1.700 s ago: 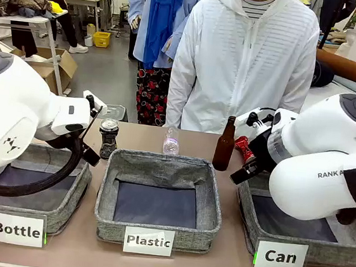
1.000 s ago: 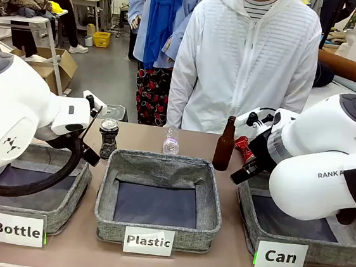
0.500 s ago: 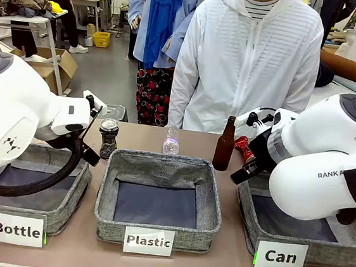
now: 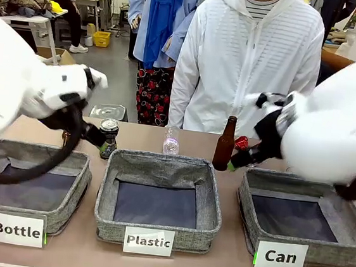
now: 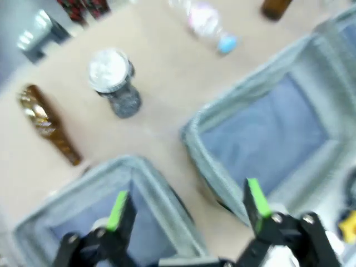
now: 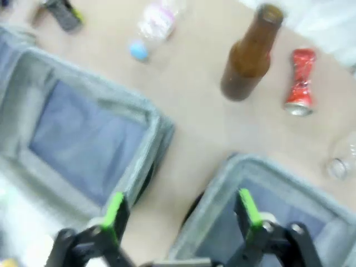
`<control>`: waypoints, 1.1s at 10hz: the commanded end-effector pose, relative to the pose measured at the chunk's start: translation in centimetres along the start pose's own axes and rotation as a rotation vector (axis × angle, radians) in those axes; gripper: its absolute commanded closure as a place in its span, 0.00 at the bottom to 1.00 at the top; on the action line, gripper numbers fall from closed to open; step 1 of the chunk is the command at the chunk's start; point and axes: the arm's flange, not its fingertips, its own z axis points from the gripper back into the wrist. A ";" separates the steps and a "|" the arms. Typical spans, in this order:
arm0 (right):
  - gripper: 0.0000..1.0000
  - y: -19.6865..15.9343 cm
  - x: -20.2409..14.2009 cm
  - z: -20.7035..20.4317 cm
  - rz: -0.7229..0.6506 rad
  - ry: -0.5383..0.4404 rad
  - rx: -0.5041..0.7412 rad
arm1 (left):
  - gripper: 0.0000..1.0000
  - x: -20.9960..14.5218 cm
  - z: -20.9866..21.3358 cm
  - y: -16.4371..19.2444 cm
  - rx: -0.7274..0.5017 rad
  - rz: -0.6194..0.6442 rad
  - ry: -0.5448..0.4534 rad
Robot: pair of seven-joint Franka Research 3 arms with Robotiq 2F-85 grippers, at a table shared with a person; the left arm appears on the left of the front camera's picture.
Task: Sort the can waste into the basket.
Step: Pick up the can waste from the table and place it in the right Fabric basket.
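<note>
Right wrist view: red can (image 6: 300, 83) lies flat, pointing at basket (image 6: 289, 172); end effector (image 6: 181, 210) spread.

Here's the left arm (image 4: 17, 91): a fat, smooth white shell, motion-blurred, with a black wrist section and a thick black cable (image 4: 52, 166) looping beneath it. The left gripper (image 5: 186, 206) is black with 2 fingers, each tipped with a bright green pad (image 5: 118, 208), and round pivot heads sit at the knuckles. The right arm (image 4: 337, 131) matches it, with rounded white casing and a black collar at the wrist. The right gripper (image 6: 181, 208) is black too, its 2 fingers (image 6: 246, 207) capped in the same green. Across the table, the person (image 4: 246, 64) wears a white zip-up hooded jacket with fine horizontal ribbing over a black-and-white striped top.
</note>
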 end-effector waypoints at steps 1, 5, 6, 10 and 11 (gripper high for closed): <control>0.00 -1.2 -1.4 10.0 -0.198 -0.024 0.201 | 0.00 -3.2 8.8 0.3 -0.181 0.082 -0.054; 0.00 -14.4 -12.1 18.4 -0.483 -0.253 0.573 | 0.00 -13.5 15.3 13.5 -0.640 0.292 -0.222; 0.00 -17.2 -14.7 18.7 -0.569 -0.310 0.602 | 0.00 -16.3 15.4 17.2 -0.718 0.380 -0.297; 0.00 -24.9 -22.0 17.5 -0.823 -0.436 0.681 | 0.00 -24.1 11.5 22.9 -0.832 0.783 -0.469; 0.00 -25.7 -22.2 16.4 -0.870 -0.447 0.693 | 0.00 -23.9 10.5 21.9 -0.840 0.822 -0.469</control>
